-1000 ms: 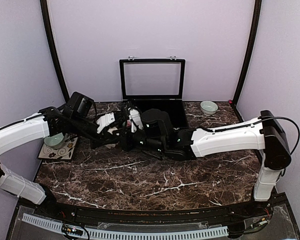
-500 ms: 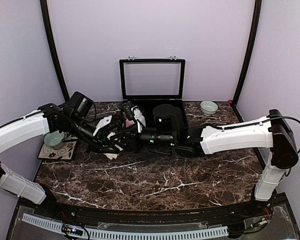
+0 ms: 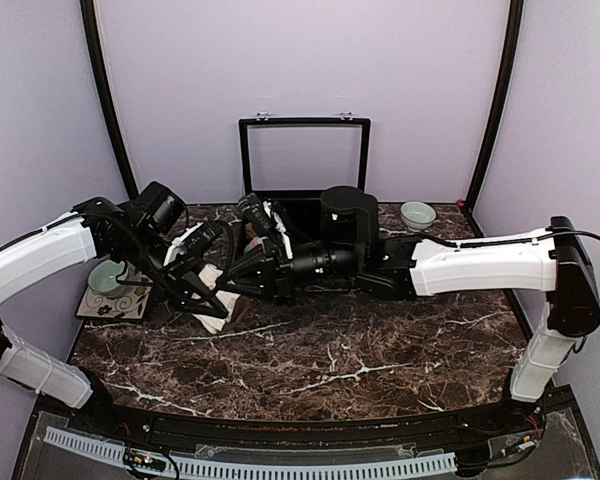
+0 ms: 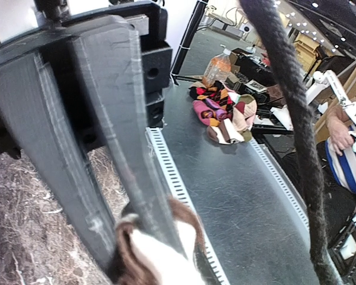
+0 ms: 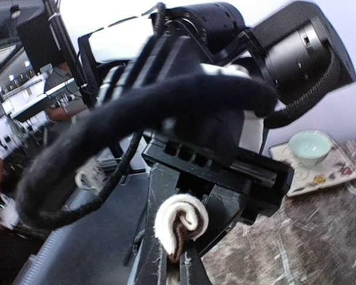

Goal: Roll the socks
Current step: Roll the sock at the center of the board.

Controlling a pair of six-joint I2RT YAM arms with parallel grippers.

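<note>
The cream-beige sock (image 3: 214, 288) with dark brown bands hangs above the table's left middle, between both grippers. My left gripper (image 3: 216, 306) is shut on it; in the left wrist view its fingertips (image 4: 126, 234) pinch the cream and brown fabric (image 4: 160, 261). My right gripper (image 3: 232, 286) reaches in from the right and looks shut on the same sock. The right wrist view shows the sock's end (image 5: 181, 221) curled into a spiral, its brown edge running down between my right gripper's (image 5: 178, 271) tips. The pink sock is hidden behind the arms.
An open black case (image 3: 302, 160) stands at the back centre. A small bowl (image 3: 417, 214) sits at the back right. A mint cup on a patterned tile (image 3: 108, 284) is at the left, also in the right wrist view (image 5: 311, 148).
Both grippers have moved toward the front and lifted with the cream sock. The right arm has drawn back to the right and its wrist has turned.
</note>
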